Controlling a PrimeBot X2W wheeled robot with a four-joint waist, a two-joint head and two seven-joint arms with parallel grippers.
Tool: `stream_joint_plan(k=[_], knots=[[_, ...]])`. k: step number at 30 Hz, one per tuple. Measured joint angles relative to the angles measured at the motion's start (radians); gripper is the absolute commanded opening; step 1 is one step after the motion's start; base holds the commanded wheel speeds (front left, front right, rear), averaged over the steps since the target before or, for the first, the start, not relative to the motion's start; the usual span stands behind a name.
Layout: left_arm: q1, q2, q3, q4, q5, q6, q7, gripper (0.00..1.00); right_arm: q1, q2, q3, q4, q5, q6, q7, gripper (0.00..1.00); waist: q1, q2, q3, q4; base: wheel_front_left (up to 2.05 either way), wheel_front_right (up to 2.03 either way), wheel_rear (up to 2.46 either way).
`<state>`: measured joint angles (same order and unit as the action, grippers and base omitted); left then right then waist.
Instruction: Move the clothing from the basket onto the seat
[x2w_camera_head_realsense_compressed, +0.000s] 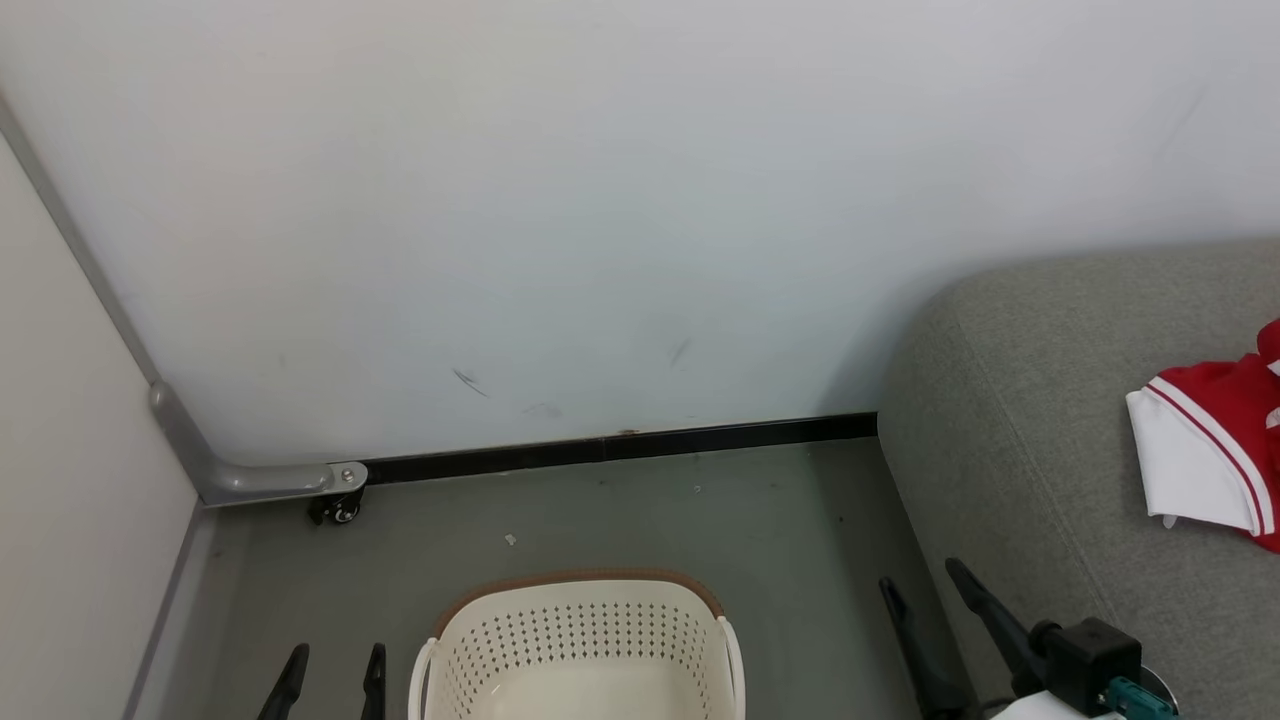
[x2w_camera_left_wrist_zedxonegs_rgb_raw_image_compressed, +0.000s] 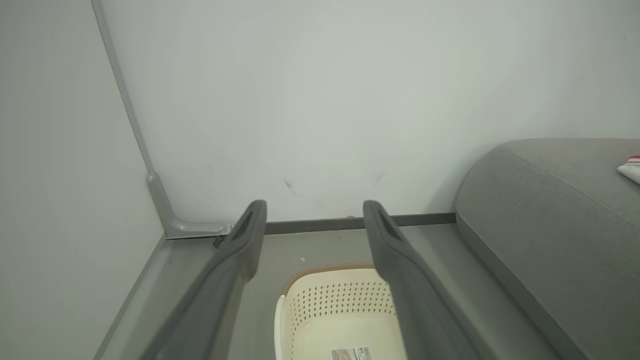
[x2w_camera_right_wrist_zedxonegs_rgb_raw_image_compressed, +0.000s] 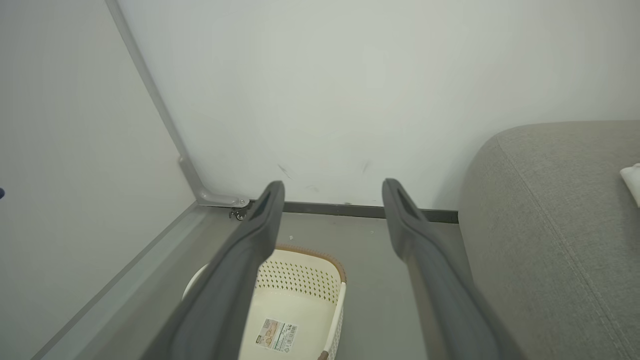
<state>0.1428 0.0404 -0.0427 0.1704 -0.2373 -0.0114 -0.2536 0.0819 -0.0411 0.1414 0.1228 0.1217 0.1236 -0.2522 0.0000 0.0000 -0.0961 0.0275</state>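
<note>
Spread wide and gripping nothing, the left fingers rise from the bottom of the left wrist view, framing the far end of the basket on the floor below them. The right fingers stand just as far apart and hold nothing either, one of them crossing in front of the basket's near side in the right wrist view. From the head camera, the left pair sits at the lower left just beside the basket, and the right pair at the lower right, between the basket and the seat. The cream basket has a perforated wall, a brown rim and white side handles, and its bare bottom carries a label sticker. It stands on the grey floor near a white wall with a black baseboard. The clothing, red with a white panel and stripes, lies on the grey seat at the right edge, well apart from the basket and from both pairs of fingers. A small caster wheel sits under a metal bracket in the left corner.
</note>
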Motion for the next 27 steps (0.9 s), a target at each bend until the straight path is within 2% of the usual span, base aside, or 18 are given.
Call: stream_joint_plan(k=[10, 14, 21, 27], knots=[[0.010, 0.000, -0.014, 0.010, -0.069, -0.012, 0.000, 1.00, 0.001, 0.000, -0.001, -0.011, 0.000, 0.000, 0.000, 1.00, 0.0000, 0.0000, -0.001, 0.001, 0.00, 0.00, 0.00], [0.010, 0.000, -0.019, 0.008, -0.090, -0.037, 0.000, 1.00, 0.002, 0.000, -0.001, -0.012, 0.000, 0.000, 0.000, 1.00, -0.0001, 0.0000, 0.001, 0.002, 0.00, 0.00, 0.00], [0.010, 0.000, -0.018, 0.009, -0.112, -0.053, 0.000, 1.00, 0.002, 0.000, -0.001, -0.016, 0.000, 0.000, 0.000, 1.00, 0.0000, 0.0000, 0.006, 0.003, 0.00, 0.00, 0.00], [0.014, 0.000, -0.012, 0.022, -0.134, -0.054, 0.000, 1.00, 0.002, 0.000, -0.001, -0.016, 0.002, 0.000, 0.000, 1.00, 0.0000, 0.0000, 0.010, 0.003, 0.00, 0.00, 0.00]])
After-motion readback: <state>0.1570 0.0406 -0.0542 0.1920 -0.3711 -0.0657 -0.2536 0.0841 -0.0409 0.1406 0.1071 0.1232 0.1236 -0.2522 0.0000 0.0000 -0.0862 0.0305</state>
